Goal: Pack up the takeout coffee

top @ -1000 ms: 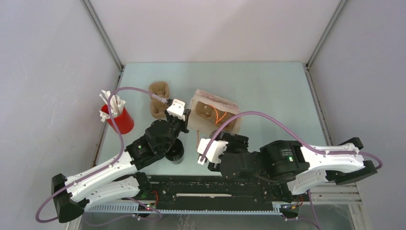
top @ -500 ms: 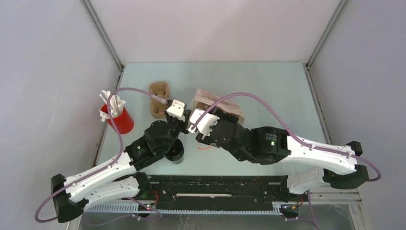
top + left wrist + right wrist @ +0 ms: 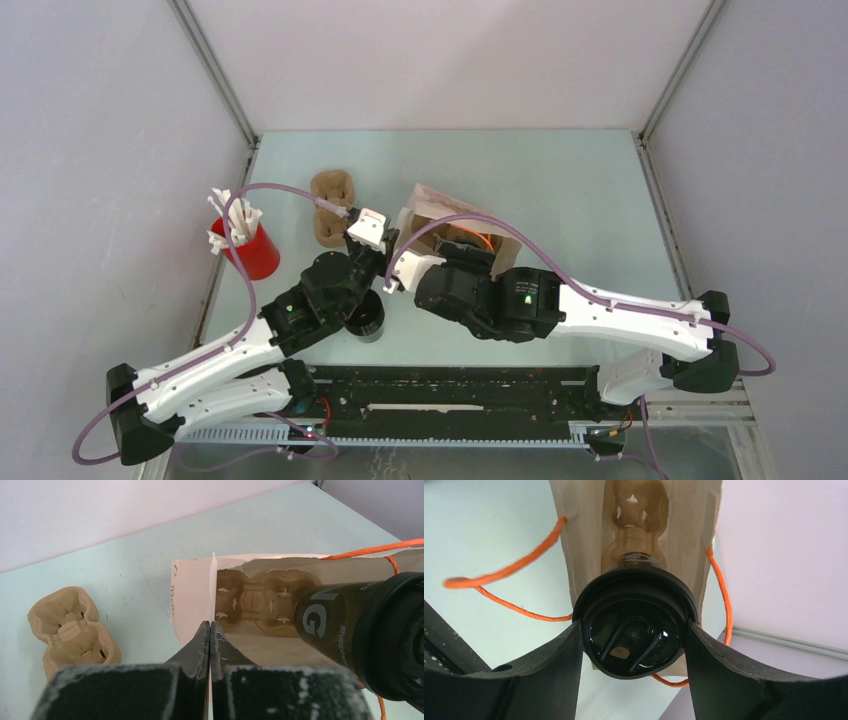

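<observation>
A takeout coffee (image 3: pixel 635 630), a black cup with a black round lid, lies sideways between my right gripper's (image 3: pixel 634 628) fingers, which are shut on its lid end. Its base points into the mouth of a tan paper bag (image 3: pixel 584 530) held up at a tilt. The left wrist view shows the same cup (image 3: pixel 360 630) at the bag's (image 3: pixel 192 595) opening. A brown pulp carrier (image 3: pixel 260 597) sits deep inside the bag. My left gripper (image 3: pixel 210 629) is shut on the bag's left edge. Another black cup (image 3: pixel 367 318) stands on the table beside the left arm.
A second pulp carrier (image 3: pixel 333 205) lies on the table left of the bag (image 3: pixel 455 222). A red cup with white sticks (image 3: pixel 255 250) stands at the left edge. The bag's orange cord handles (image 3: pixel 509 570) hang in the air at its mouth. Grey walls enclose the table.
My right arm has moved forward and slightly down, carrying the black cup further towards the inside of the bag. The left gripper has stayed on the bag's edge.
</observation>
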